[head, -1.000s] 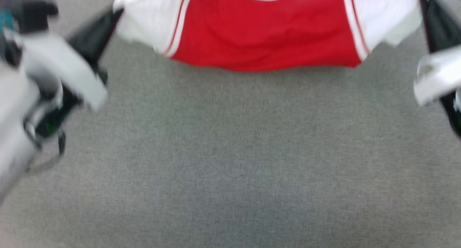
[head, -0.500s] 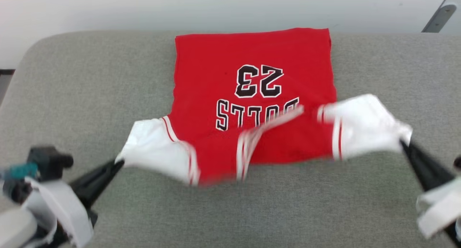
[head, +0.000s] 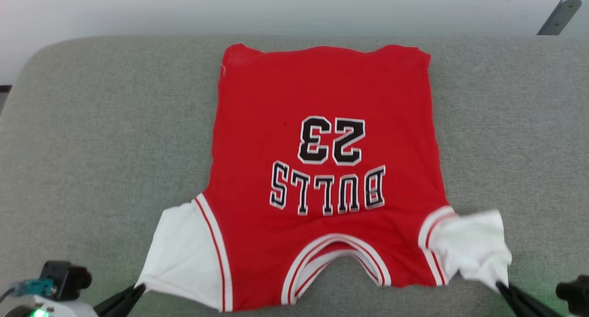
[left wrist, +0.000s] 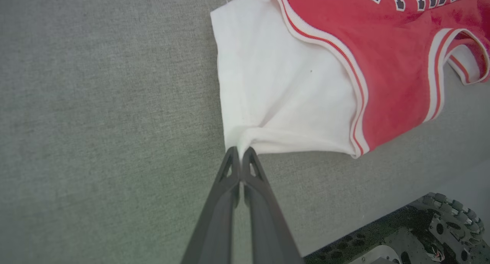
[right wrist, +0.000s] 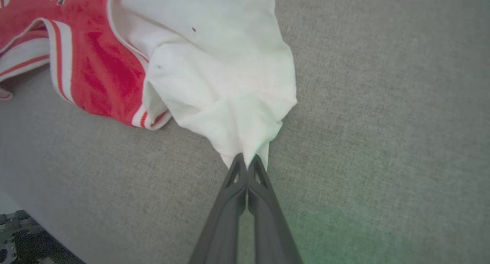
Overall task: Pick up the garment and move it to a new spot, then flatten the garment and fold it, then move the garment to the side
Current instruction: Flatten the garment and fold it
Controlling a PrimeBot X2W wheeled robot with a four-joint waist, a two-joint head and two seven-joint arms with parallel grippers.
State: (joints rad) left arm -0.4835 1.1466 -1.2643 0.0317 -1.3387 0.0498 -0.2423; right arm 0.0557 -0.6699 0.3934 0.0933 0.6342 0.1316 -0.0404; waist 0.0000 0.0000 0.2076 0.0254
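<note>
Look, left pincer nips one sleeve, right pincer the other sleeve, so the shirt between them lies spread for folding.

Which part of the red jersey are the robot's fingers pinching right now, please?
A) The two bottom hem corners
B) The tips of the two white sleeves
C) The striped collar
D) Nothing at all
B: the left gripper is shut on the corner of one white sleeve and the right gripper on the other sleeve, while the red jersey lies spread on the grey cushion.
</note>
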